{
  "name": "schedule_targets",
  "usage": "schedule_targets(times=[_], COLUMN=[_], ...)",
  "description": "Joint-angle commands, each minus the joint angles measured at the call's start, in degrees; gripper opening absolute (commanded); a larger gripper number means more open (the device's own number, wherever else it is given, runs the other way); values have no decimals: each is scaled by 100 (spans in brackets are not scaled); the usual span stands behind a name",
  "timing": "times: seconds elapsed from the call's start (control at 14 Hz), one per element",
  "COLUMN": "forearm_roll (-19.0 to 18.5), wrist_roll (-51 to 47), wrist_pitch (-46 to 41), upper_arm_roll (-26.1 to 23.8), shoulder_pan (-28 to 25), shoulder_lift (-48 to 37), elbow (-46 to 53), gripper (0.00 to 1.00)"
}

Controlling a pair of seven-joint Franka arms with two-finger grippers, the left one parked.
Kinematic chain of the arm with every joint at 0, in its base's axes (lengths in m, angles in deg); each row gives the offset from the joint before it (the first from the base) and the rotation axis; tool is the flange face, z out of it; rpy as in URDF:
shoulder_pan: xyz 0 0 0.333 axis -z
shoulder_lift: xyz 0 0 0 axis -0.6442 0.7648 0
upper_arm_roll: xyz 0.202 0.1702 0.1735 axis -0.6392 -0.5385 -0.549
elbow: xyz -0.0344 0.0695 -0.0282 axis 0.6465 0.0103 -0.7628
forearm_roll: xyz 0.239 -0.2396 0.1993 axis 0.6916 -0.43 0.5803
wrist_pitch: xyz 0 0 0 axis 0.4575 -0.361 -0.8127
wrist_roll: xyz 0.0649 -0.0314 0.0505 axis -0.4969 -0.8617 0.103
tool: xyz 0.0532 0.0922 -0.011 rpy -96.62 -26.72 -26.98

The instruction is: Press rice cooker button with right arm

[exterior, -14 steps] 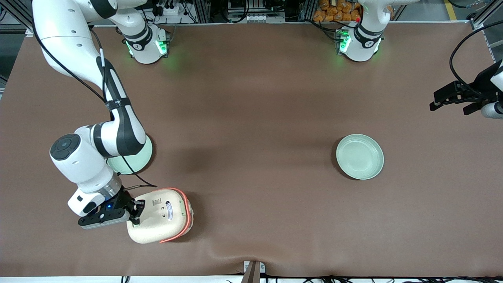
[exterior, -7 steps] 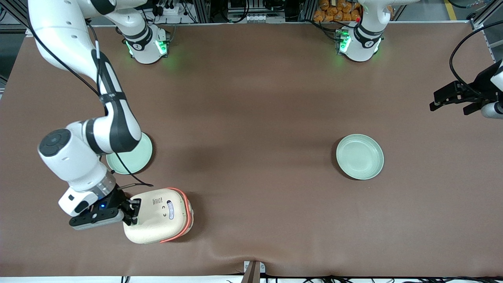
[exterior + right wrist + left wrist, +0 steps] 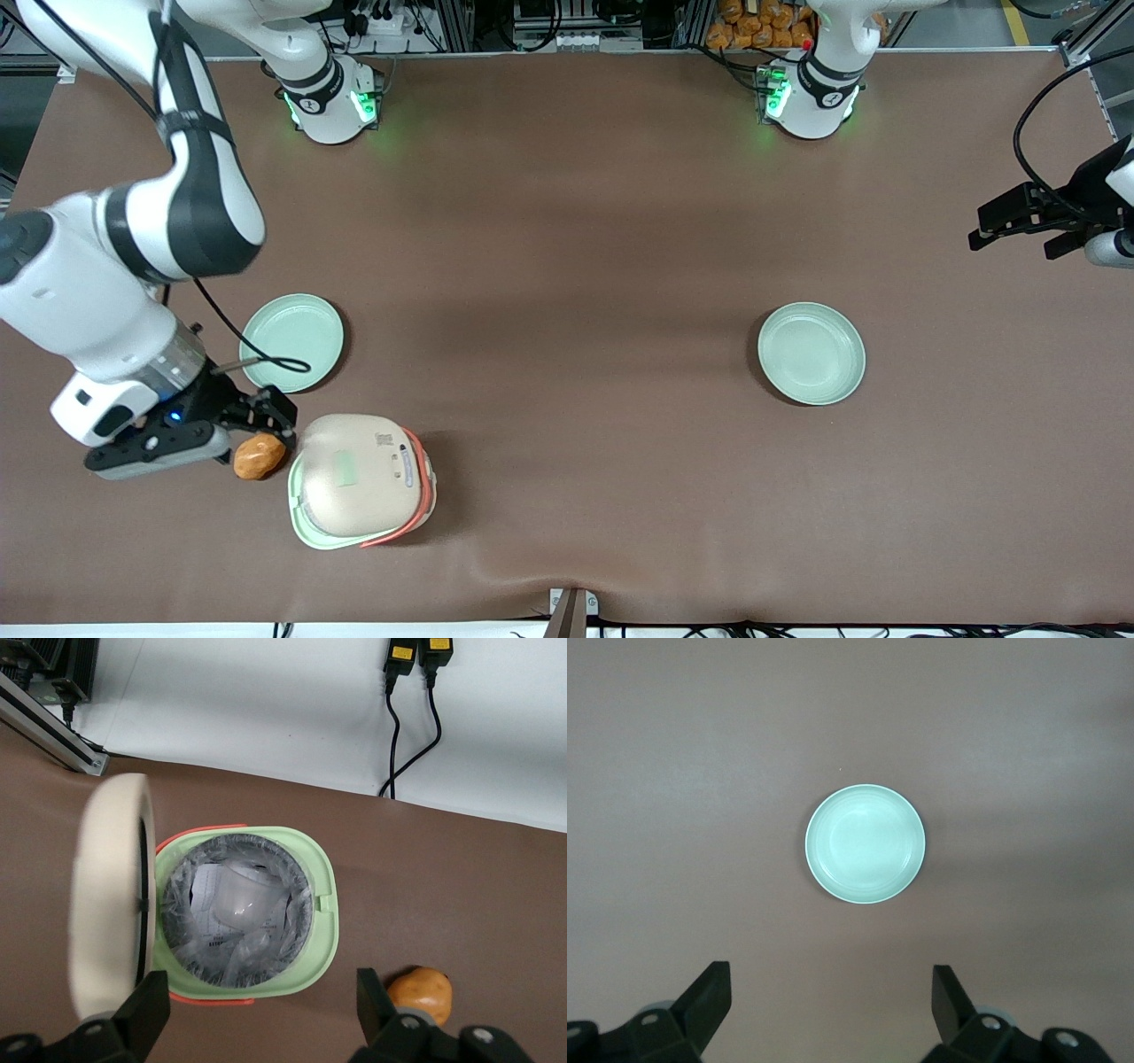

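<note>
The gripper [image 3: 266, 424] hangs just beside the rice cooker [image 3: 359, 483], jaws spread wide and holding nothing, an orange lump [image 3: 259, 455] near its fingers. The lid [image 3: 111, 904] stands up over a plastic-lined pot, so I judge the press done; the right arm [image 3: 133, 239] need only lift clear. The button [image 3: 345, 467] shows on the lid.

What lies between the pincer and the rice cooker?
An orange round object lies on the table between the pincer and the rice cooker, seen in the front view.
</note>
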Motion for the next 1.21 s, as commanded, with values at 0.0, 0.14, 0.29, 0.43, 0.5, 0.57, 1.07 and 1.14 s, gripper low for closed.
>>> schedule_targets(times=[0.0,0.14,0.29,0.43,0.5,0.57,1.07,1.14], forearm_roll=[16,-2,-2,-2,7,16,-63,-72], wrist_roll=[-97,-97,-97,-106,-106,-98,-36,-45], wrist_pitch=[-460,-1205,-2066,-2901,-3306,-3640,-4654,-4655], upper_arm_roll=[5,-4,-100,-372,-434,-435,-295,-207], shoulder_pan=[37,142,256,554,686,765,1372,1364], shoulder_lift=[-527,-992,-1449,-1871,-2038,-2170,-2488,-2480], elbow=[-353,-546,-565,-565,-565,-556,-529,-529], gripper=[100,100,100,100,100,100,100,100])
